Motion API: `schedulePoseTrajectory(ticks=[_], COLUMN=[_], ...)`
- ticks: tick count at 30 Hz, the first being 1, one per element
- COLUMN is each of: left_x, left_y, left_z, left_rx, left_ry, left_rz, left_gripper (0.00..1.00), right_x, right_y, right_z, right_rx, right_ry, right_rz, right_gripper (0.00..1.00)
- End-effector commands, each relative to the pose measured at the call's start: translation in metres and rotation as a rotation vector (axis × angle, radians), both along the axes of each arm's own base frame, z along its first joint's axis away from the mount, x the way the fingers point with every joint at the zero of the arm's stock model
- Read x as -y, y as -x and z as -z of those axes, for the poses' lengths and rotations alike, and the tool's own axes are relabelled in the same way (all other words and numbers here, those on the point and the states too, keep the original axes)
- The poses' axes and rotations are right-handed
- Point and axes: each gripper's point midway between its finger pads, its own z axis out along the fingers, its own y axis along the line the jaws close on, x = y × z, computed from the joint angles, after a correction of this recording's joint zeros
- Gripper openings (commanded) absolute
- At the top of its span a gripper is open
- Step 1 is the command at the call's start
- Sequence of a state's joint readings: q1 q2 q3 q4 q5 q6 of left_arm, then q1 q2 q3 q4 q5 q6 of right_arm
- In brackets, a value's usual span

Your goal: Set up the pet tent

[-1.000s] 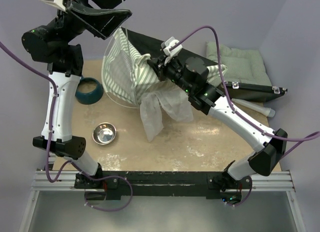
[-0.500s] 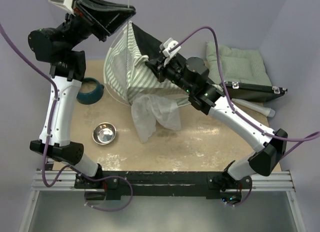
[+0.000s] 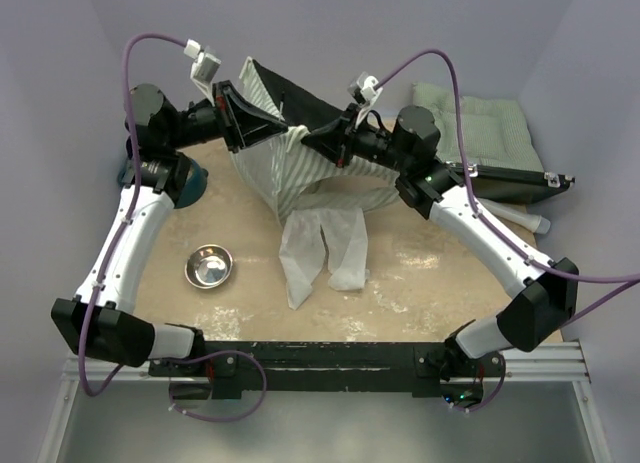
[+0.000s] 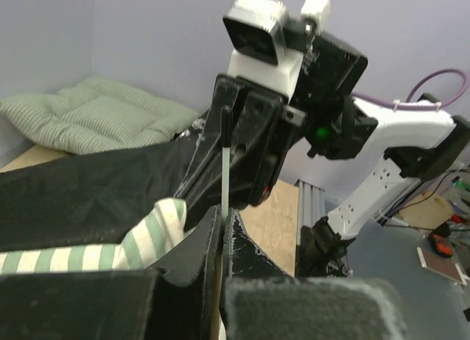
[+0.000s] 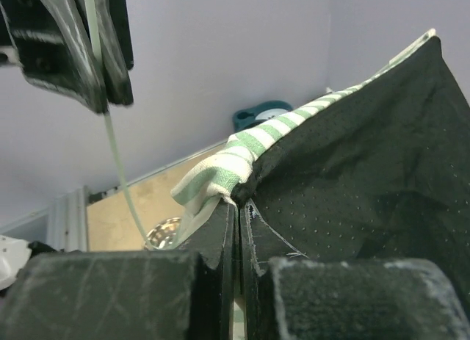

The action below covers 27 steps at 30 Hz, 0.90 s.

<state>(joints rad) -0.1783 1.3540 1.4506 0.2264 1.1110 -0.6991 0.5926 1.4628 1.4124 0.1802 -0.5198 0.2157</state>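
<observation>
Pet tent [image 3: 288, 173]: green-white stripes, black mesh

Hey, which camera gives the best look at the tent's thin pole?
The left wrist view: the thin pole rises straight out of the shut left end effector, sharp against the other arm. The right wrist view shows a pale stretch above and below that end effector's fingertips. In the top view it is just a small dark stick between the two end effectors.

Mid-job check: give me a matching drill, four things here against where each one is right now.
Things: 1 tent; 2 steel bowl; 3 teal bowl; 4 cushion.
Places: A far right corner; B near left, in the open; C held up, centre back; D far left, partly hidden.
Pairs: 1-C; 2-B; 3-D; 4-A.
</observation>
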Motion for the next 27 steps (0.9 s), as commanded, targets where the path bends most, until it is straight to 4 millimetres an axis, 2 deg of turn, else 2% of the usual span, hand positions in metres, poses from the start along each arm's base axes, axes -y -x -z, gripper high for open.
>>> schedulePoseTrajectory(ticks=[1, 7, 9, 19, 23, 27], left_x=[-0.007, -0.01, -0.006, 0.023, 0.037, 0.043], left_y=[0.015, 0.026, 0.028, 0.034, 0.04, 0.042], left_z=[0.054, 0.1, 0.111, 0.123, 0.135, 0.142], left_rx=[-0.096, -0.185, -0.213, -0.198, -0.225, -0.25], left_ry=[-0.14, -0.219, -0.226, -0.221, -0.231, -0.227], left_rz=[0.018, 0.032, 0.047, 0.154, 0.218, 0.236], left_gripper=[0.0, 0.0, 0.0, 0.0, 0.0, 0.0], right_x=[0.015, 0.031, 0.03, 0.023, 0.024, 0.026], right_y=[0.03, 0.016, 0.016, 0.01, 0.01, 0.012], right_z=[-0.071, -0.067, -0.067, -0.061, -0.062, -0.063], right_rx=[0.118, 0.029, 0.012, -0.033, -0.036, -0.032], right_ry=[-0.181, -0.236, -0.254, -0.277, -0.291, -0.295], right_rz=[-0.114, -0.121, -0.148, -0.181, -0.175, -0.168], right_gripper=[0.0, 0.0, 0.0, 0.0, 0.0, 0.0])
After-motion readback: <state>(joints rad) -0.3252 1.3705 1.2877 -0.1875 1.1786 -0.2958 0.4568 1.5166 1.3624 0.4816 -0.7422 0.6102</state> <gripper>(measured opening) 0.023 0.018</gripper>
